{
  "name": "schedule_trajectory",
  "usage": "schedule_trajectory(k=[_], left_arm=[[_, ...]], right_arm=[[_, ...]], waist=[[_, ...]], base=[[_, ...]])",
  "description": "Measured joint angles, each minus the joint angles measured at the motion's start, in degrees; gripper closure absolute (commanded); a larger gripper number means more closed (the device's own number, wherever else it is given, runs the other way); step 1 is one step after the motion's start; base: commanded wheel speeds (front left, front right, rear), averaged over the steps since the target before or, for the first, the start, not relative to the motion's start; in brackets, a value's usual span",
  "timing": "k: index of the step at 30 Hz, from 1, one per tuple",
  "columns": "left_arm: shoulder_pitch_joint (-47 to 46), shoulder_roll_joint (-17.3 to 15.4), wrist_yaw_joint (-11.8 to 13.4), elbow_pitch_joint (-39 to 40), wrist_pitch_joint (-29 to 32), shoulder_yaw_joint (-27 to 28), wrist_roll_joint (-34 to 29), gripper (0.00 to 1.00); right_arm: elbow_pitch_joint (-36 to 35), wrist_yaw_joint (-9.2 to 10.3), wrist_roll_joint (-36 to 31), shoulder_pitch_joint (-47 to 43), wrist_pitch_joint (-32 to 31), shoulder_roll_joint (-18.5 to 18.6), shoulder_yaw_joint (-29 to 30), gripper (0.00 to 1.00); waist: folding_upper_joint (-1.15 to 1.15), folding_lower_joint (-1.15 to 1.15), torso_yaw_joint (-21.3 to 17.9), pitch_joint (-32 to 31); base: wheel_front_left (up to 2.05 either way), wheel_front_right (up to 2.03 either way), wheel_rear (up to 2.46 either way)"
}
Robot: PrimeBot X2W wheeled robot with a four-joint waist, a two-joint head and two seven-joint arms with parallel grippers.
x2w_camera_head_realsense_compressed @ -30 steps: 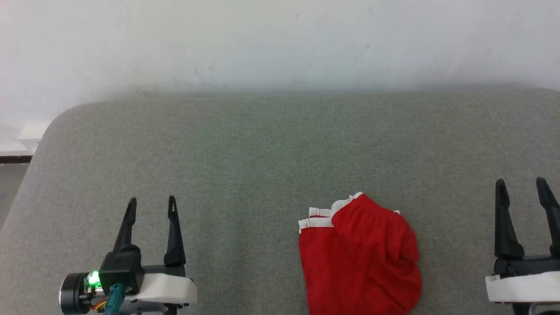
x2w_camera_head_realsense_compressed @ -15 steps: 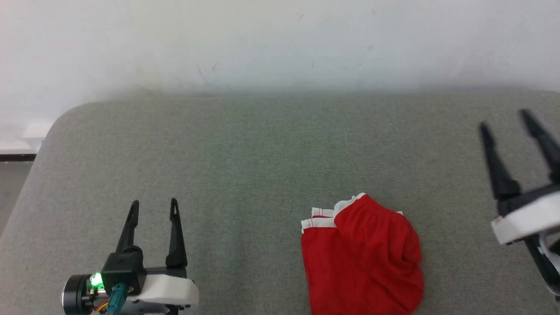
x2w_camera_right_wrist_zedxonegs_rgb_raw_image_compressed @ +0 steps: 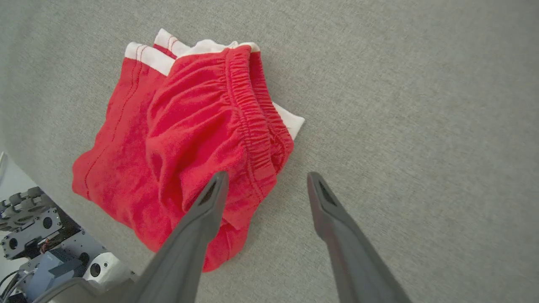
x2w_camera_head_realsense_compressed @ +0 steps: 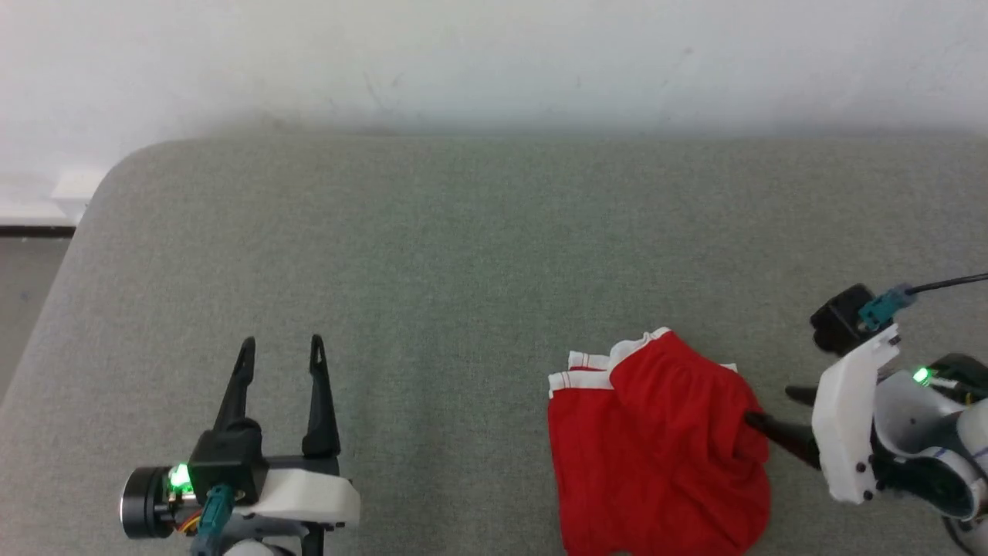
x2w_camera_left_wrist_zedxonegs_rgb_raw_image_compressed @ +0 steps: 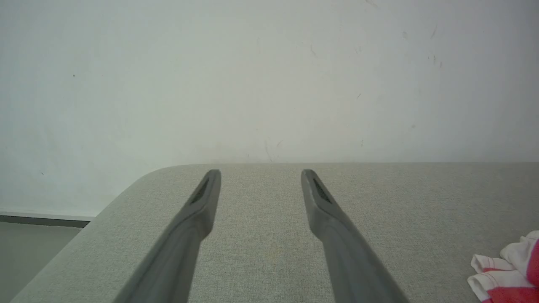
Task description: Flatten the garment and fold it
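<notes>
Jaws both open, empty. Right gripper [x2w_camera_head_realsense_compressed: 768,405] at edge of garment [x2w_camera_head_realsense_compressed: 656,448], one tip over cloth; left gripper [x2w_camera_head_realsense_compressed: 282,340] well apart from it. Garment bunched on tabletop [x2w_camera_head_realsense_compressed: 463,247]. Prob. flatten step, approach; nxt: pinch edge, pull flat.

The crumpled soft-cloth shorts [x2w_camera_head_realsense_compressed: 656,455] are bright red, with white banding at their 11 o'clock edge. The fabric-covered tabletop [x2w_camera_head_realsense_compressed: 463,255] is plain grey-green; the wall [x2w_camera_head_realsense_compressed: 463,54] white.
</notes>
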State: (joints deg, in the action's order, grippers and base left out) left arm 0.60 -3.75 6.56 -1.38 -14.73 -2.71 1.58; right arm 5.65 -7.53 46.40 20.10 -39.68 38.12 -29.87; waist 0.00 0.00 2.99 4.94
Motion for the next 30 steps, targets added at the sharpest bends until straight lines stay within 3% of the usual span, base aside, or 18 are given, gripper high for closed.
schedule_trajectory(k=[7, 11, 12, 13, 20, 30], left_arm=[[-2.49, 0.20, 0.01, -0.26, 0.00, -1.23, -0.16, 0.00], [-3.04, 0.26, 0.02, -0.60, 0.00, -1.52, -0.18, 0.00], [-3.02, 0.25, 0.02, -0.66, 0.00, -1.44, -0.18, 0.00], [-3.02, 0.21, 0.03, -0.71, 0.00, -1.32, -0.18, 0.00], [-1.44, -0.13, 0.21, -0.86, 0.00, -0.42, -0.19, 0.00], [-0.09, -0.91, 1.40, 1.98, 0.00, 1.81, -0.26, 0.00]], right_arm=[[11.55, 0.00, 1.58, 1.43, 3.54, -5.58, -6.84, 0.00], [14.62, -0.01, 2.35, 2.34, 6.76, -6.12, -10.01, 0.00], [15.19, -0.02, 2.63, 2.52, 8.02, -6.04, -10.63, 0.62], [15.51, -0.03, 2.70, 2.67, 9.26, -5.93, -11.33, 1.00], [14.11, -0.09, 3.88, 3.44, 18.42, -4.86, -15.82, 1.00], [4.15, -0.08, -2.27, 11.79, 20.71, 4.99, -19.53, 1.00]], waist=[[0.00, 0.01, 1.40, 3.15], [0.00, 0.00, 2.53, 3.84], [0.00, 0.00, 2.65, 3.79], [0.00, 0.00, 2.66, 3.68], [0.00, 0.00, 0.43, 2.39], [0.00, 0.00, -8.96, 1.96]], base=[[0.00, 0.00, 0.00], [0.00, 0.00, 0.00], [0.00, 0.00, 0.00], [0.00, 0.00, 0.00], [0.00, 0.00, 0.00], [0.00, 0.00, 0.00]])
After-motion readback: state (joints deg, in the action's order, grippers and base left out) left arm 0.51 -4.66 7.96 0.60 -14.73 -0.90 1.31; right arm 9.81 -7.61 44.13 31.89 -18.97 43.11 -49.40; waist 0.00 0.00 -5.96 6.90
